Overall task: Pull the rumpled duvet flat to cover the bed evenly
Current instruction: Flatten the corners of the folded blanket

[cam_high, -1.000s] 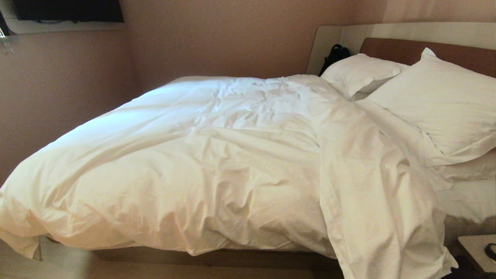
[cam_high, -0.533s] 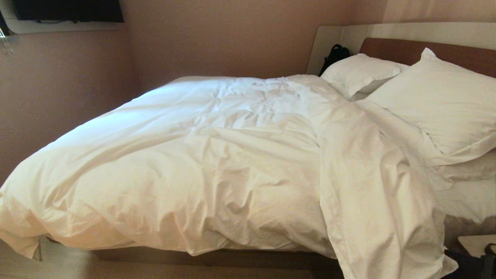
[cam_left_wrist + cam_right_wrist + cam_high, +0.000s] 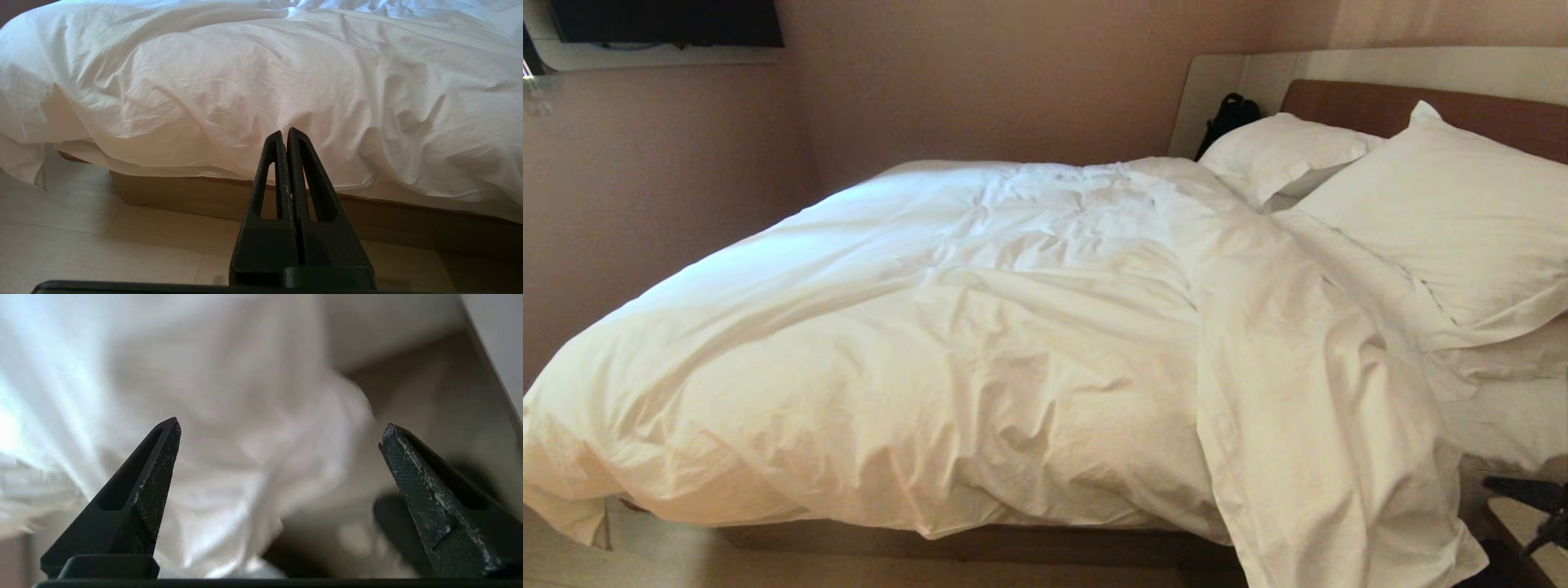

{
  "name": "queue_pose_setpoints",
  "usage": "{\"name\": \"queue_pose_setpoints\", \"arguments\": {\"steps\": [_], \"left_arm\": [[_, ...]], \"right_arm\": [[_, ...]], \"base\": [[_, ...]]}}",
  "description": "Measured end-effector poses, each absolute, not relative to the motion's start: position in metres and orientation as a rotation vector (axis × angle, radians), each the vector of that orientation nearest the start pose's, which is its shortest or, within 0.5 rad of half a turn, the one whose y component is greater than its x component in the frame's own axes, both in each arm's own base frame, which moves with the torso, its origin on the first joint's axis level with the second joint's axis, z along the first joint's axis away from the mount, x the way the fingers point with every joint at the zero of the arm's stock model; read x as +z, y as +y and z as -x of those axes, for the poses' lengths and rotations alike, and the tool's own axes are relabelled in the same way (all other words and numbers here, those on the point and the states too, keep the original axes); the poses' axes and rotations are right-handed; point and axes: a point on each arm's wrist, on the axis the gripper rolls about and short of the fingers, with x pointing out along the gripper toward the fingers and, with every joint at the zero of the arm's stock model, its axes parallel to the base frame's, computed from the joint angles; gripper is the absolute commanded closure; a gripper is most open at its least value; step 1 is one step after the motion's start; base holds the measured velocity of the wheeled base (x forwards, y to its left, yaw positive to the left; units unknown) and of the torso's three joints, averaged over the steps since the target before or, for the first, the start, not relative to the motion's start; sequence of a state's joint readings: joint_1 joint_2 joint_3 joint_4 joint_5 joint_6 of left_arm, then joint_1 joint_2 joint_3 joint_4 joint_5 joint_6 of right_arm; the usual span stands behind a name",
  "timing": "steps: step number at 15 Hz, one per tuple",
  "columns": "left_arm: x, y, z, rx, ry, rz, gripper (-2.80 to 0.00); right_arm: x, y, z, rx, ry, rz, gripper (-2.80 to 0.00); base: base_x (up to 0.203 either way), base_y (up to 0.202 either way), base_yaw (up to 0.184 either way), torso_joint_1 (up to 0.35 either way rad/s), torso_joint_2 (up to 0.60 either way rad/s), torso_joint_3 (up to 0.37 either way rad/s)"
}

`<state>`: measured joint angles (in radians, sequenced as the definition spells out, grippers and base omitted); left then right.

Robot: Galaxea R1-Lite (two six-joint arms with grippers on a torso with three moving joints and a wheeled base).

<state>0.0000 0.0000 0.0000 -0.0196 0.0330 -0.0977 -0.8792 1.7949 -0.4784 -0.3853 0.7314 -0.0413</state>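
In the head view the duvet (image 3: 980,343) lies rumpled over most of the bed (image 3: 980,543). Its folded top edge runs aslant from the far side to the near edge, and one long flap spills over that near edge close to the headboard end. Two pillows (image 3: 1437,220) lean against the brown headboard (image 3: 1486,114), and a strip of sheet (image 3: 1511,416) shows bare below them. The right gripper (image 3: 1535,510) pokes in at the lower right corner, beside the hanging flap.

In the left wrist view the left gripper (image 3: 284,132) hangs above the floor (image 3: 102,241) with its jaws clenched on nothing, facing the duvet's overhang on the near edge.

In the right wrist view the right gripper (image 3: 280,430) is spread wide and empty, blurred white duvet (image 3: 229,449) folds just ahead of it.
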Motion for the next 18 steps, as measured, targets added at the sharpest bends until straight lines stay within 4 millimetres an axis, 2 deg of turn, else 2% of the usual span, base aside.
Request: {"name": "queue_pose_setpoints", "arguments": {"steps": [4,8,13,18], "left_arm": [[0.077,0.001,0.023,0.033,-0.021,0.098,0.0],[0.077,0.001,0.023,0.032,-0.021,0.098,0.0],[0.077,0.001,0.023,0.032,-0.021,0.098,0.0],[0.077,0.001,0.023,0.032,-0.021,0.098,0.0]], "right_arm": [[0.054,-0.187,-0.143,-0.265,0.766,-0.737,-2.8],[0.052,-0.192,-0.14,-0.288,0.848,-0.684,-2.8],[0.029,-0.185,-0.14,-0.195,0.972,-0.514,-2.8],[0.011,-0.177,-0.154,-0.072,1.029,-0.228,-2.8]], "base": [[0.0,0.0,0.0,0.0,0.0,0.0],[0.0,0.0,0.0,0.0,0.0,0.0],[0.0,0.0,0.0,0.0,0.0,0.0],[0.0,0.0,0.0,0.0,0.0,0.0]]}}
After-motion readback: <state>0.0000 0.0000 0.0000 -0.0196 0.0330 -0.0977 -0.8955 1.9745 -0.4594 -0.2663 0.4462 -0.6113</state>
